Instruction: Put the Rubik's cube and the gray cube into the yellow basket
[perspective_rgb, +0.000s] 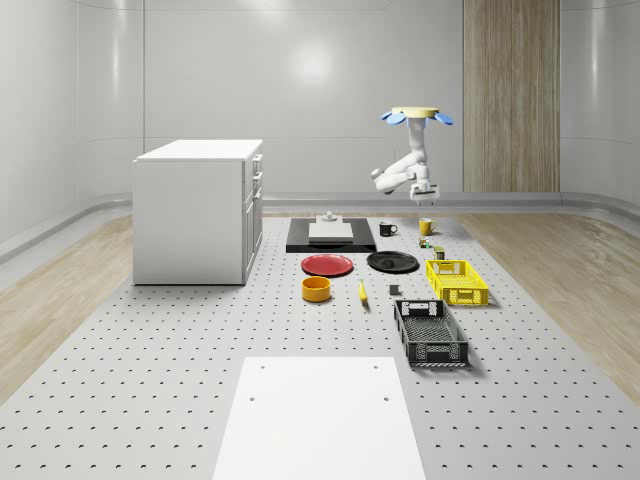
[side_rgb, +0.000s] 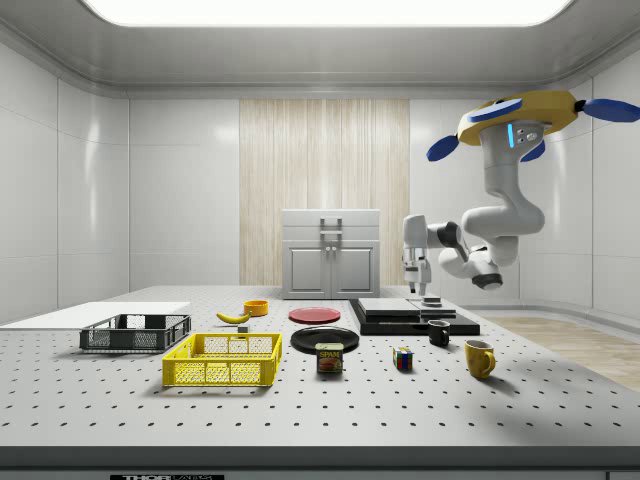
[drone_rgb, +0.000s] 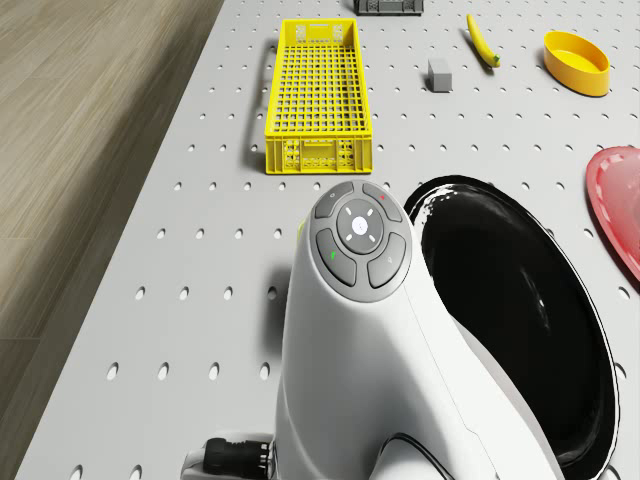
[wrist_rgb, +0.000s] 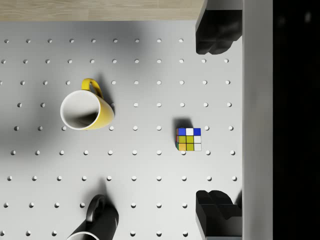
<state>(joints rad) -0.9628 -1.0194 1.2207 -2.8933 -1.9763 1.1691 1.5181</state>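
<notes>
The Rubik's cube (wrist_rgb: 188, 139) lies on the perforated table between a yellow mug (wrist_rgb: 85, 111) and a tin can. My gripper (wrist_rgb: 218, 125) hangs open well above it, and the cube sits a little to one side of the gap between the fingers (wrist_rgb: 217, 35). In the side view the gripper (side_rgb: 420, 289) is in the air over the cube (side_rgb: 403, 359). The drone (perspective_rgb: 415, 113) hovers over the table's far right part. The gray cube (drone_rgb: 440, 73) rests beside the yellow basket (drone_rgb: 316, 95), near a banana (drone_rgb: 482, 40).
A black mug (wrist_rgb: 95, 225) stands close to the cube. A tin can (side_rgb: 329, 357), a black plate (drone_rgb: 510, 300), a red plate (perspective_rgb: 328, 264), an orange bowl (perspective_rgb: 316, 288) and a black basket (perspective_rgb: 430, 333) are spread on the table. A white cabinet (perspective_rgb: 200, 210) stands at the whole-scene view's left.
</notes>
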